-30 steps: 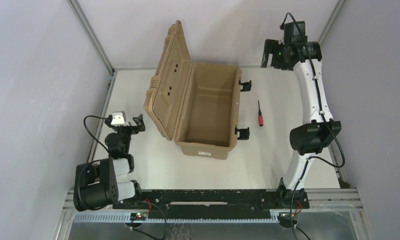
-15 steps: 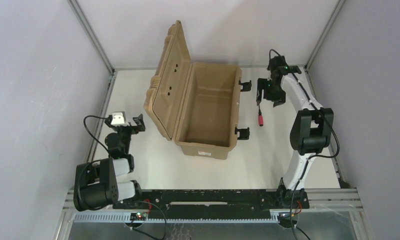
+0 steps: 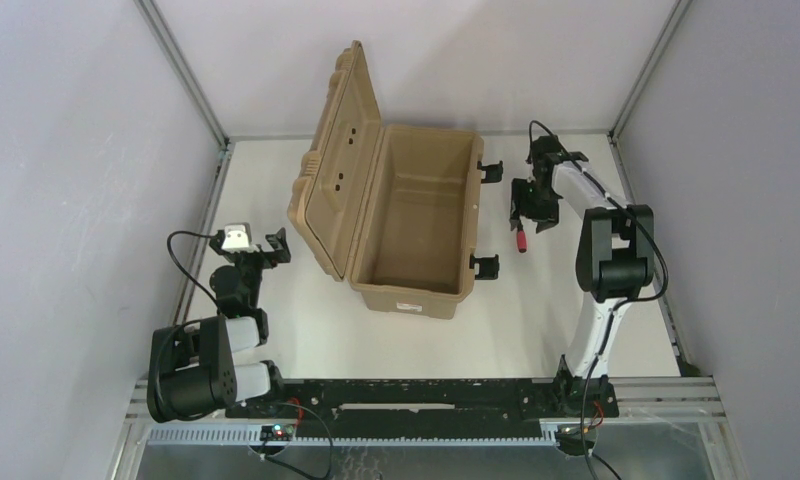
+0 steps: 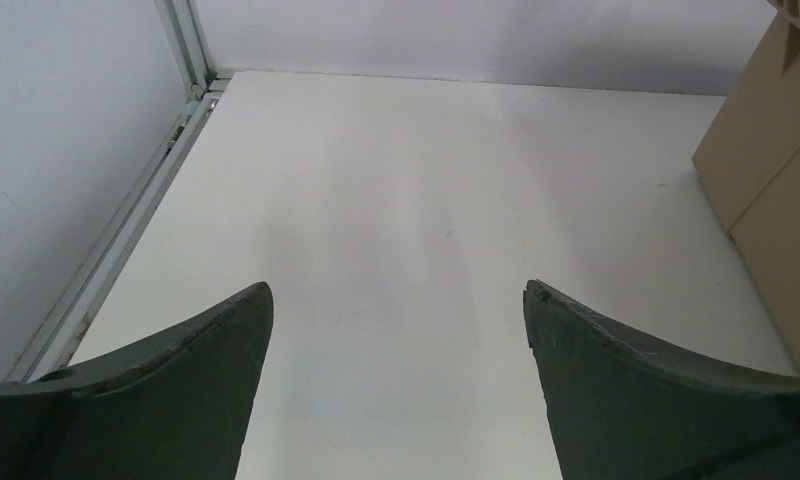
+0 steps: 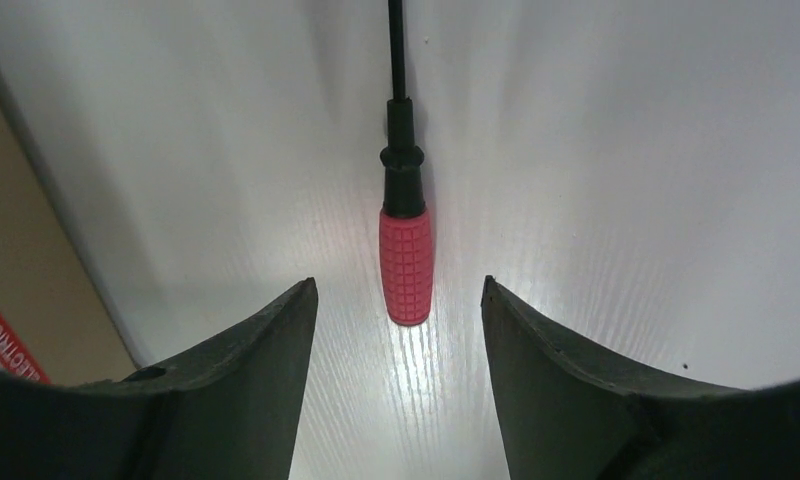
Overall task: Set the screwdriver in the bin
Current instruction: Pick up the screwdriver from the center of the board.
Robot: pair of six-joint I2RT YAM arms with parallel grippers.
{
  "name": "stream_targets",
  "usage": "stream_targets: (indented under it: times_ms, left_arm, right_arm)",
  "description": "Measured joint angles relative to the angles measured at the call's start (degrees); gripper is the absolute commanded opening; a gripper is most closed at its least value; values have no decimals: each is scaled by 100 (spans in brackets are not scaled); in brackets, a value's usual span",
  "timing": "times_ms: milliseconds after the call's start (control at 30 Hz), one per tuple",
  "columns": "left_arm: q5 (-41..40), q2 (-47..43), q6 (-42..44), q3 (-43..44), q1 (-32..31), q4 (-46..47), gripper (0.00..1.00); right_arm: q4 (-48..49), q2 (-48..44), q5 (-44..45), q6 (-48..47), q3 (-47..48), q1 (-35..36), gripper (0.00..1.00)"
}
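Right claw: middling width, one finger either side of the red handle, a gap showing on both sides, nothing pinched yet.
Screwdriver: flat on the white table, only the butt end of the handle between the fingertips, black shaft pointing away from the wrist. Seen from above, lying just right of the bin.
Grip risk: bite likely to land on the last bit of the handle. Round, ribbed plastic could squirt forward out of the squeeze, or droop nose-down on the lift.
Table risk: fingertips look low over the surface. Could scrape or jam if pressed lower while squeezing.
Bin: tan case, lid swung open to the left, mouth up, near on the tool's left. Black latches jutting from the right wall toward the claw.
Carry risk: a low sideways swing could clip a latch or the rim and knock the tool loose. A dangling shaft could catch the wall edge and tip out onto the table.
Left claw: spread wide, empty, well apart on the bin's far side. No trouble expected from there.
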Motion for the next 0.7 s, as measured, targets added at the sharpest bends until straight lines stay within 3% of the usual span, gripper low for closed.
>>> stream_targets:
  times_ms: [700]
  left_arm:
    - [0, -2, 0, 0, 0, 2, 100]
  right_arm:
    - [262, 557, 94, 85, -192, 0, 39]
